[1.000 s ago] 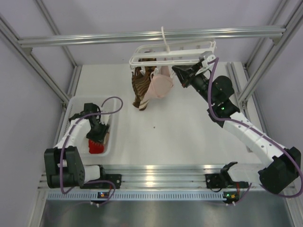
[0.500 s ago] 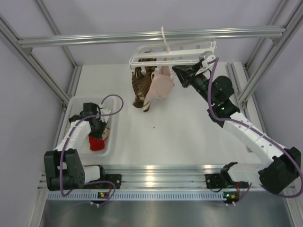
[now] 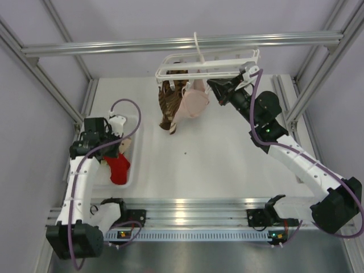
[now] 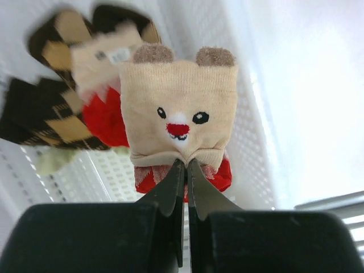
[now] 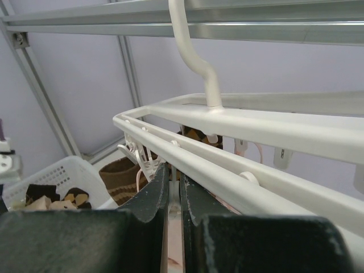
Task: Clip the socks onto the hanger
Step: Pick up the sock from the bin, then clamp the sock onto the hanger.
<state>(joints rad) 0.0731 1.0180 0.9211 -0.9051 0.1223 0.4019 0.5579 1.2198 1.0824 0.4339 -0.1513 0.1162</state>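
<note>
My left gripper [image 4: 186,165] is shut on a red sock [image 3: 119,169] at its beige cuff with an animal face [image 4: 179,114]. The sock hangs from the jaws above the white basket [image 3: 136,170]. The white hanger [image 3: 210,60] hangs by its hook from the aluminium rail. A brown striped sock [image 3: 168,106] and a pale pink bra [image 3: 193,103] dangle from its clips. My right gripper [image 3: 214,86] sits just under the hanger's frame [image 5: 256,128], shut on a white clip [image 5: 175,196]. The pink bra hangs below it.
Brown argyle socks [image 4: 34,108] and another red one lie in the basket [image 4: 244,142]. The aluminium rail [image 3: 182,43] spans the back, with frame posts on both sides. The basket [image 5: 62,170] also shows low at the left of the right wrist view.
My left gripper closed on the red sock in the basket and lifted it up, the arm rising. The pink bra swayed slightly. The right arm stayed put.
</note>
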